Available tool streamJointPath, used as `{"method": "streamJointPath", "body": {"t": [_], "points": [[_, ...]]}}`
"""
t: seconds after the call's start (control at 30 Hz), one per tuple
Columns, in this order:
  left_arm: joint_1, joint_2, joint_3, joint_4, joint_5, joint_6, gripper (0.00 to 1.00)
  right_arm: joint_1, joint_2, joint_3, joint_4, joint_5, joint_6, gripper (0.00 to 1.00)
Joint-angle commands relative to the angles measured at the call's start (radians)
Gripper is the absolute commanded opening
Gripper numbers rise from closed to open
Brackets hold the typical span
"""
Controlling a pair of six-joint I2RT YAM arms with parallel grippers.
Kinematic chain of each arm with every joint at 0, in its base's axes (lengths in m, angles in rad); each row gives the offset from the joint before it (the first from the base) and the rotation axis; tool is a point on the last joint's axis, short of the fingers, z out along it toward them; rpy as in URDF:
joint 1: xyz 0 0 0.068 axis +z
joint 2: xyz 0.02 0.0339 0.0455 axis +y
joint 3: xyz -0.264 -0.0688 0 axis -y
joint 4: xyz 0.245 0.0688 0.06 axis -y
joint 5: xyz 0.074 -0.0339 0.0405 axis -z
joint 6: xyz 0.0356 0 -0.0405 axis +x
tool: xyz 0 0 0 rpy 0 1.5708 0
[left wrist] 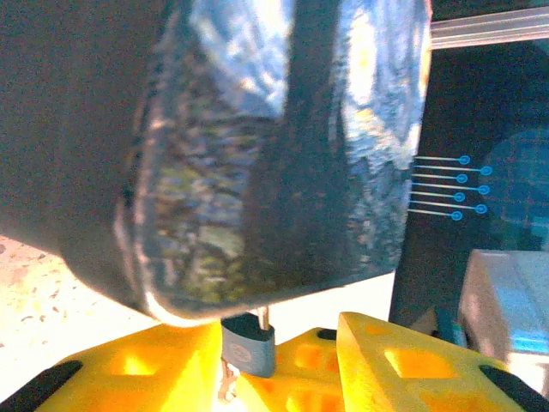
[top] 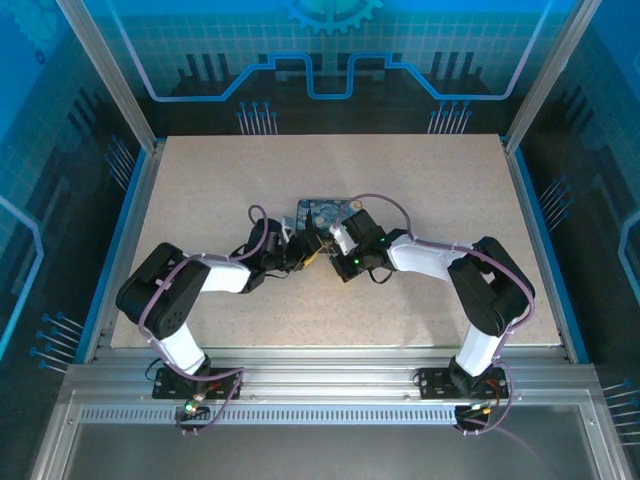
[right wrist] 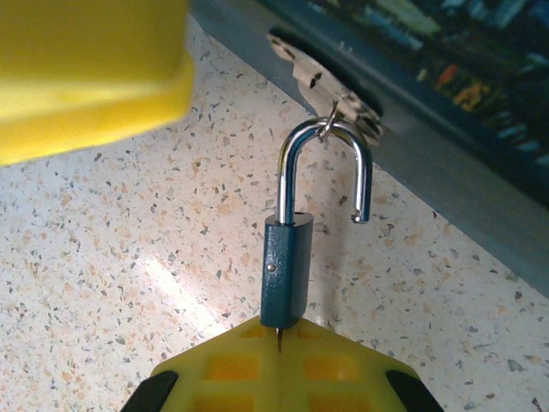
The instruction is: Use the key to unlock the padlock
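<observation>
Between the left gripper's (left wrist: 274,339) yellow fingers (left wrist: 129,369), which stand apart, hangs the padlock (left wrist: 249,348). Its blue-grey body sits just under the rim of the starry-night tin (left wrist: 257,172), which looms blurred above these jaws. Just right of the lock, a third yellow wedge (left wrist: 292,378) sits inside the gap. It is probably the tip of the right gripper (right wrist: 279,360), though the blur leaves this uncertain. Whether the left finger touches the lock body cannot be told.

At the right gripper, the jaws are pressed together on the key (right wrist: 279,336). The key is a thin sliver rising from their tip into the underside of the padlock directly ahead. The shackle (right wrist: 287,172) is sprung: one leg sits in the body, and the other hangs free beside it. Its bow passes through a small ring (right wrist: 329,127) on the tin's hasp (right wrist: 322,81), ahead of the jaws and slightly right. The speckled table (right wrist: 129,257) lies beneath.
</observation>
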Motion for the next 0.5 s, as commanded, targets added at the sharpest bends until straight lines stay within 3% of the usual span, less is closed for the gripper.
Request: {"method": "streamJointPath", "body": {"t": [0.0,0.47], "points": [[0.016,-0.053,-0.020,-0.027,-0.020,0.053,0.42,-0.009,-0.010,0.022,-0.035,-0.010,-0.039,0.00],[0.035,-0.142,-0.012,-0.154,-0.038,0.166,0.51,-0.015,-0.039,0.030,-0.054,-0.017,-0.093,0.00]]}}
